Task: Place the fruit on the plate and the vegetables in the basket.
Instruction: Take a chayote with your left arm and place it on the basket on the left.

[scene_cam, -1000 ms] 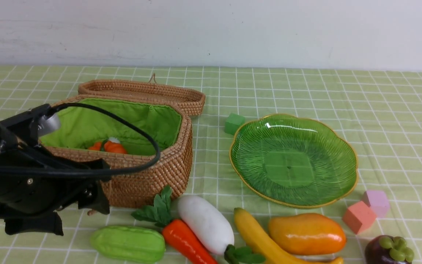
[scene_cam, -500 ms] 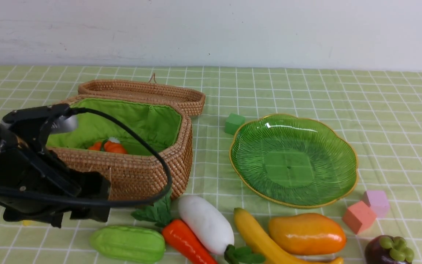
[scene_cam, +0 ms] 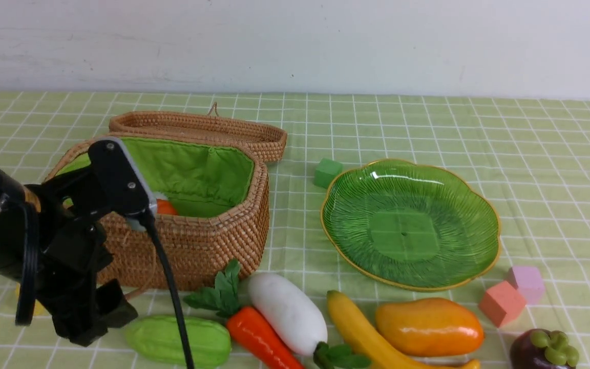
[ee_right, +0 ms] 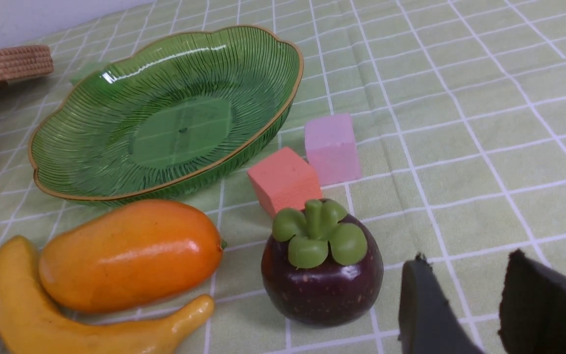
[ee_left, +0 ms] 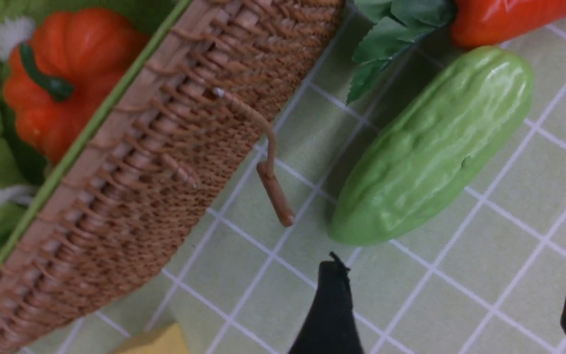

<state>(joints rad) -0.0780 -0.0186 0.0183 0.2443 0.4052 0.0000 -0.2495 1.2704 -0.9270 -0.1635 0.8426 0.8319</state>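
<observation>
Now left jaws, wide apart, have turned beside gourd (scene_cam: 208,342); right jaws slightly apart.

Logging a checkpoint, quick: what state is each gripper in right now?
Left gripper: open, empty, near the gourd.
Right gripper: partly open, empty, near the mangosteen.
</observation>
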